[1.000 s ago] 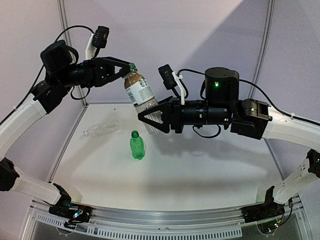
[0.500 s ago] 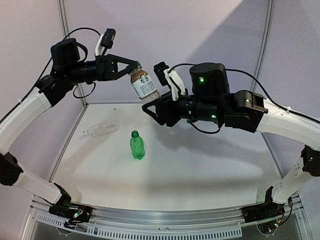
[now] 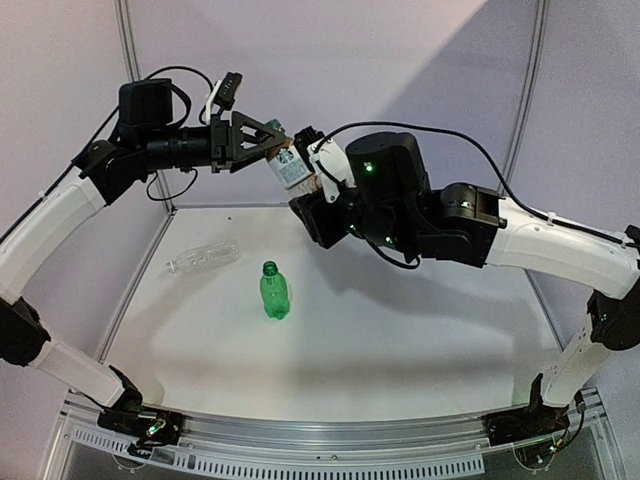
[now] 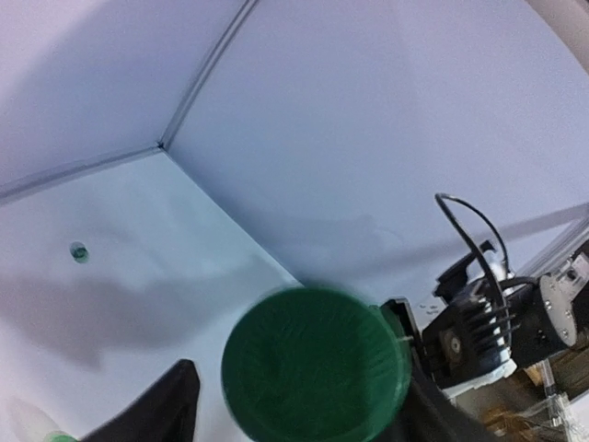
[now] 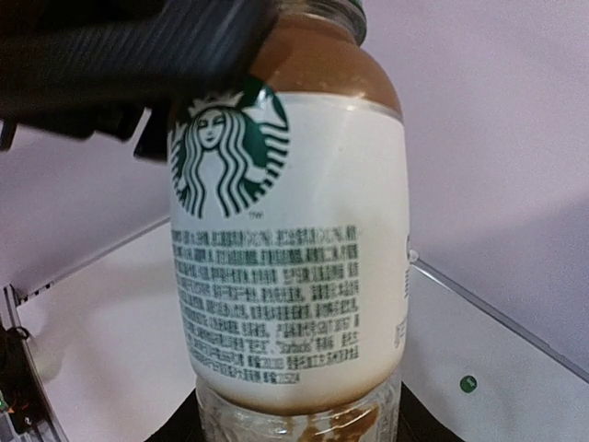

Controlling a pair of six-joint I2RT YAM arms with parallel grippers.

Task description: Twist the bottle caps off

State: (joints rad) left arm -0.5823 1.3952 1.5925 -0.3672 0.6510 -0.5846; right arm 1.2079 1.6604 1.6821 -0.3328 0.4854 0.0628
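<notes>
My right gripper [image 3: 306, 192] is shut on the lower part of the clear bottle with the white-and-brown label [image 3: 291, 166], holding it tilted in the air above the back of the table. The right wrist view shows the label [image 5: 287, 239] close up and my right gripper [image 5: 299, 425] at the clear base. A dark green cap [image 4: 316, 376] sits at the bottle's top between the fingers of my left gripper [image 3: 266, 138]. That gripper is open, and its left finger [image 4: 158, 414] stands apart from the cap. The green bottle [image 3: 273, 291] stands upright at mid table. A clear ribbed bottle [image 3: 203, 258] lies on its side to the left.
A small green round thing [image 4: 78, 250] lies on the white table [image 3: 400, 330] near the back corner; it shows too in the right wrist view [image 5: 467, 384]. Pale walls with metal frame bars close in the back and sides.
The right arm has moved and turned the labelled bottle toward the back. The left gripper followed the cap, rotated, and its jaws have opened from around it.
</notes>
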